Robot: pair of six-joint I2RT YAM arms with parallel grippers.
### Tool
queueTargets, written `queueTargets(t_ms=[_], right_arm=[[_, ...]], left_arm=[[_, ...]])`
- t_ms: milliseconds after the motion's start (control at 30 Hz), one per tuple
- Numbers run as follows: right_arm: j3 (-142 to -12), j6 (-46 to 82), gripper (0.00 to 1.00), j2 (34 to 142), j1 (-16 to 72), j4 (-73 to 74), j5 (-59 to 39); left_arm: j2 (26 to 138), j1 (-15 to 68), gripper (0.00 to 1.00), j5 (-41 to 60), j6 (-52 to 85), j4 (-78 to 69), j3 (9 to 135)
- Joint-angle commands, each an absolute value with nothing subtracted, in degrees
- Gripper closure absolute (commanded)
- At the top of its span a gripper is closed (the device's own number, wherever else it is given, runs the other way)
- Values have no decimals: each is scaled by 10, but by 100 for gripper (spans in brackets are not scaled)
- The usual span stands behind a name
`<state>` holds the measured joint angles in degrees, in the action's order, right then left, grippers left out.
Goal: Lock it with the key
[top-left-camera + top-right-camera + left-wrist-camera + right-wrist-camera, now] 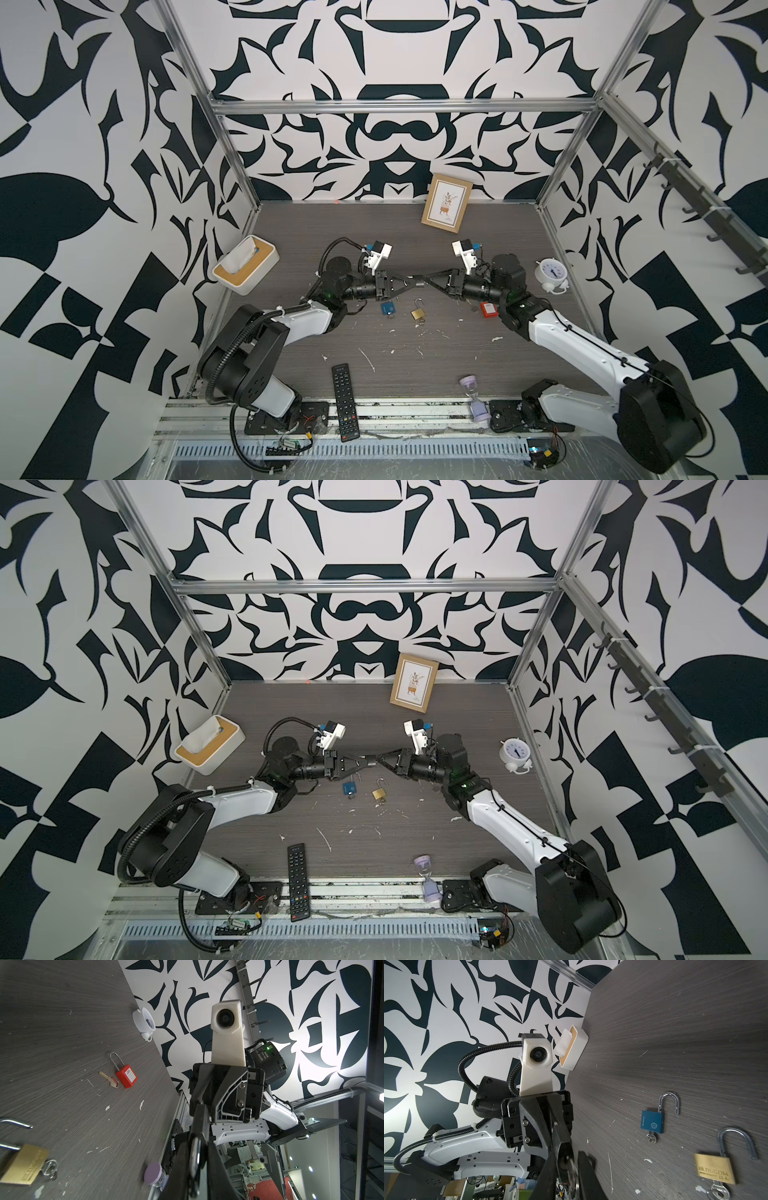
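Both grippers meet tip to tip above the middle of the table point(415, 232). My left gripper point(411, 281) point(197, 1159) is shut on a small dark padlock point(418, 284) point(195, 1156), whose edge shows between its fingers. My right gripper point(426, 283) point(571, 1172) is shut on a silver key point(572, 1169) with a ring, which points at that padlock. How deep the key sits in the lock is hidden by the fingers.
On the table below lie a blue padlock point(387, 308), a brass padlock point(417, 312), both with open shackles and keys in them, and a red padlock point(489, 309) beside a loose key point(108, 1078). Around stand a tissue box point(245, 270), clock point(550, 274), picture frame point(446, 201), remote point(345, 401) and hourglass point(478, 399).
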<state>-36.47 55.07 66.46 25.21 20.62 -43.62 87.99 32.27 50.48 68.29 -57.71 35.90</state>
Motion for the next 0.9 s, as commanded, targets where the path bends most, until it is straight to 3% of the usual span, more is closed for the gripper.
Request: queueTargets(t_ms=[0,433,567,867], right_arm=[[-381,546,82,650,250,222,-450],[-368,549,92,651,245,224,-445],[-367,550,99,656,237,234,-454],[-342,583,100,660,208,282,-461]], left_arm=[[888,323,100,515,692,-614,378],[894,323,100,518,701,-632,370],[894,323,100,522,701,-636,366],[909,321,100,521,703,-649,362]])
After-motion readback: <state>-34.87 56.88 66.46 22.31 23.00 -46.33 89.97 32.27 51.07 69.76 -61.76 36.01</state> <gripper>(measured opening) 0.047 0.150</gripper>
